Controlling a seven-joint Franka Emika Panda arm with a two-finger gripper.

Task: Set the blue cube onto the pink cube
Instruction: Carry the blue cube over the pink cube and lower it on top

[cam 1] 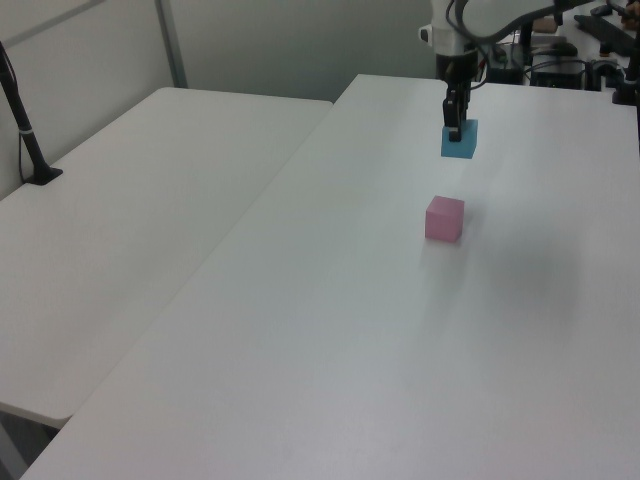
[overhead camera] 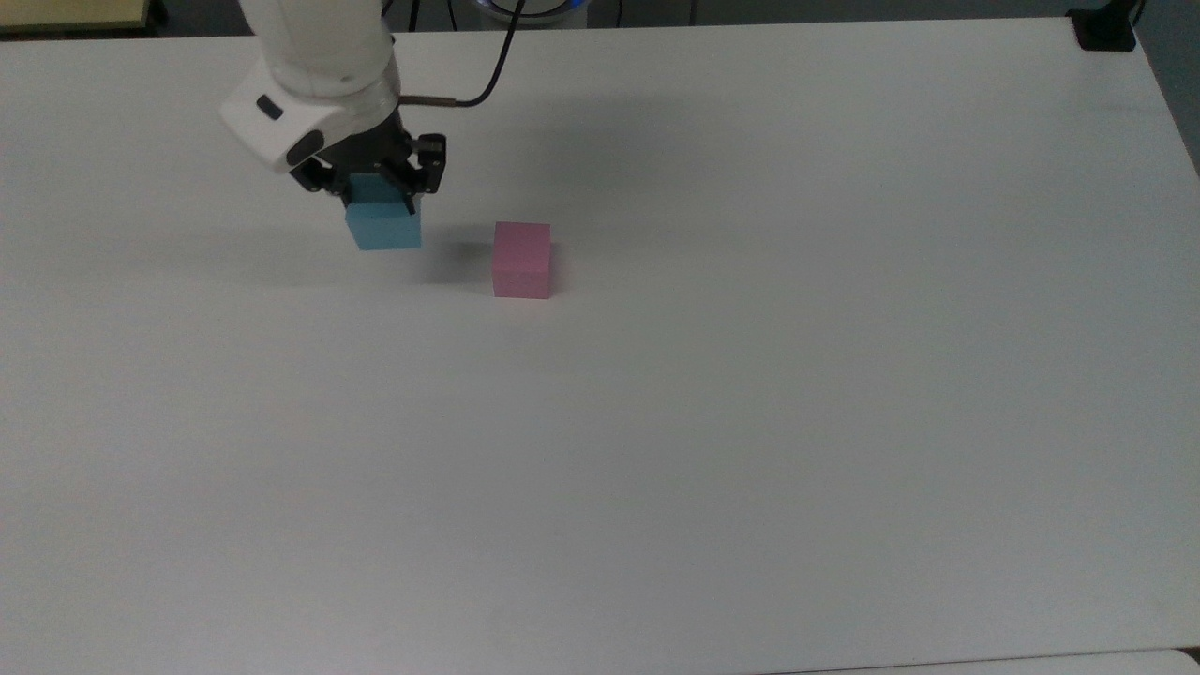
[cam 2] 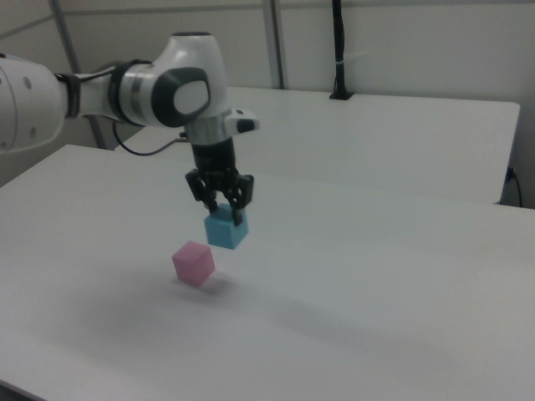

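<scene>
The blue cube (overhead camera: pixel 384 225) (cam 1: pixel 460 140) (cam 2: pixel 226 230) hangs in the air above the white table, clamped at its upper part by my gripper (overhead camera: pixel 377 194) (cam 1: pixel 455 127) (cam 2: pixel 223 213), which is shut on it. The pink cube (overhead camera: pixel 521 260) (cam 1: pixel 444 218) (cam 2: pixel 194 262) rests on the table. In the top view it lies to the right of the blue cube and a little lower in the picture. In the right view the blue cube hovers above and just right of the pink cube, apart from it.
The white table (overhead camera: pixel 712 422) stretches wide and bare around both cubes. A second white table (cam 1: pixel 130 200) adjoins it in the left view. A black post (cam 1: pixel 25 130) stands on that second table, and a black mount (overhead camera: pixel 1104 28) sits at the top view's far right corner.
</scene>
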